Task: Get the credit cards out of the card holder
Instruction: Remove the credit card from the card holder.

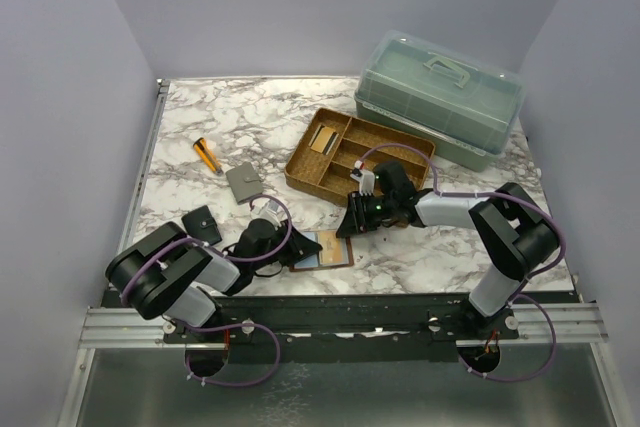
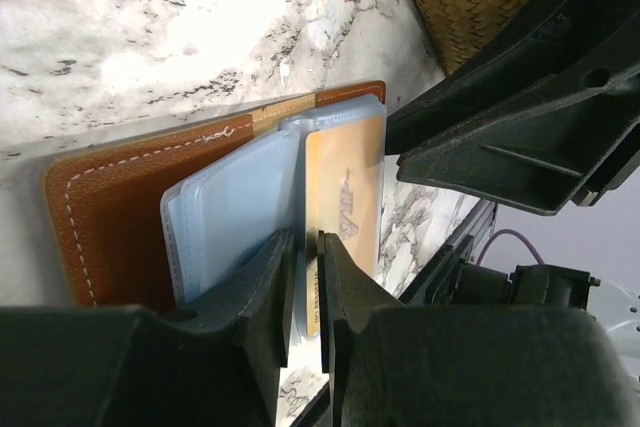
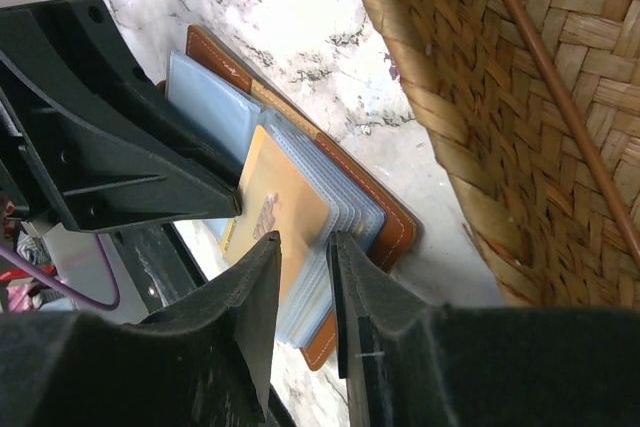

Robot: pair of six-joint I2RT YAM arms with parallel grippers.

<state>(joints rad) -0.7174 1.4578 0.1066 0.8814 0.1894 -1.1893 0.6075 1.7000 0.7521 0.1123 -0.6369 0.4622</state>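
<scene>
End effectors [image 1: 298, 253] [image 1: 350, 227] low at card holder [image 1: 325, 250]

Card holder [image 1: 322, 249] lay open on table [image 1: 200, 117] near front edge; tray [image 1: 300, 179] stood just behind it, card [image 1: 322, 139] in tray's left compartment; box [image 1: 440, 97] behind tray

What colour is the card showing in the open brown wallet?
Orange-gold with dark lettering; the card shows best in the left wrist view.
</scene>
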